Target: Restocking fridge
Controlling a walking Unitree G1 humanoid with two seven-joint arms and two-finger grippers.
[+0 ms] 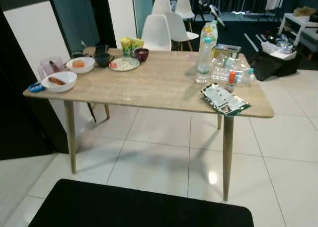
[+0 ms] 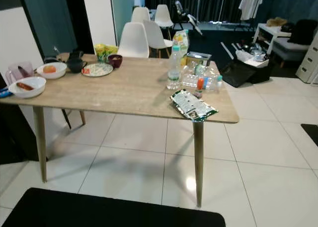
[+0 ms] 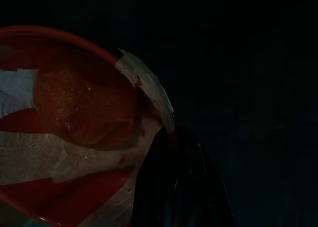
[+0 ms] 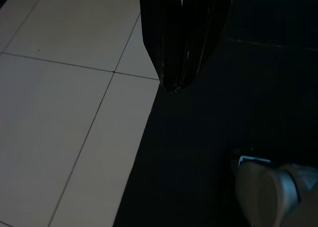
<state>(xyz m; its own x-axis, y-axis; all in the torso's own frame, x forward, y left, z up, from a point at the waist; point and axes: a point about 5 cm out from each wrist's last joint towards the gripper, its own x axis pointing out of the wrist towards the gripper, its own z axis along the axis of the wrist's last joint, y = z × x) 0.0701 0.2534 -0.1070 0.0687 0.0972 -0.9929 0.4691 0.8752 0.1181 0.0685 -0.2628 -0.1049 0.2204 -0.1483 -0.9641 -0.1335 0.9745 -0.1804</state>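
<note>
In the dark left wrist view a red bowl [image 3: 74, 187] with white paper strips holds an orange-brown lump of food [image 3: 82, 108]. A black finger [image 3: 174, 187] of my left gripper lies over its rim, gripping it. In the right wrist view my right gripper [image 4: 172, 85] hangs shut and empty over the floor. Ahead stands a wooden table [image 1: 159, 88] with two white bowls of food [image 1: 58, 81], a plate [image 1: 124, 63], a dark bowl [image 1: 141, 54], yellow cartons [image 1: 130, 45], an upright water bottle [image 1: 204, 60], lying bottles [image 1: 231, 73] and a green packet [image 1: 224, 100].
A black mat [image 1: 139, 207] lies on the white tiles before me. White chairs [image 1: 156, 33] stand behind the table. A dark wall panel [image 1: 15, 127] rises at the left. Bags and a low white table [image 1: 293, 23] crowd the far right. My foot [image 4: 273, 192] rests on the mat.
</note>
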